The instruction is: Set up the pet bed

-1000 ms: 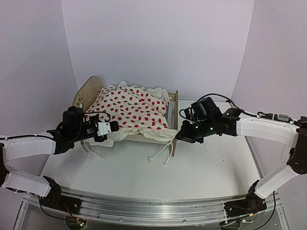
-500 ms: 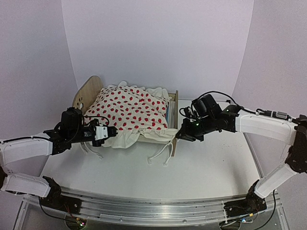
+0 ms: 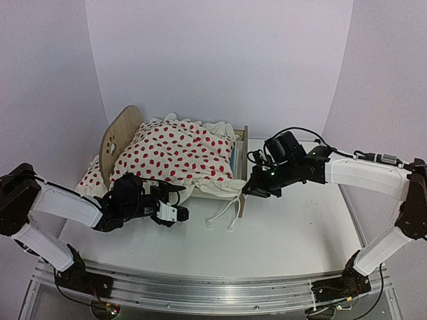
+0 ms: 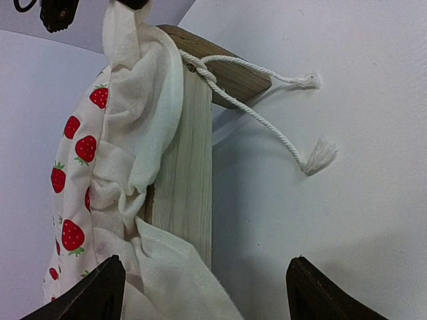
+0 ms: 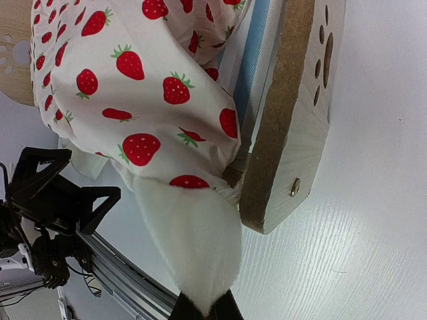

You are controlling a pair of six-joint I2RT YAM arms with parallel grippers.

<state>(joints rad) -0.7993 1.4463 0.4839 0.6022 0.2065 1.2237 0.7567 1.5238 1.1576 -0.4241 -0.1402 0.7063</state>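
Loose cords (image 4: 317,155) on table (image 3: 293,233) nr footboard (image 3: 244,160)

No words, numbers or brand names can be read anywhere. The only sign is a paw print (image 5: 325,50) (little holes cut right through the wood) on the footboard (image 5: 293,133) of the pet bed (image 3: 244,160). The round headboard (image 3: 123,130) has little holes too, but they are too small to tell what shape they make.
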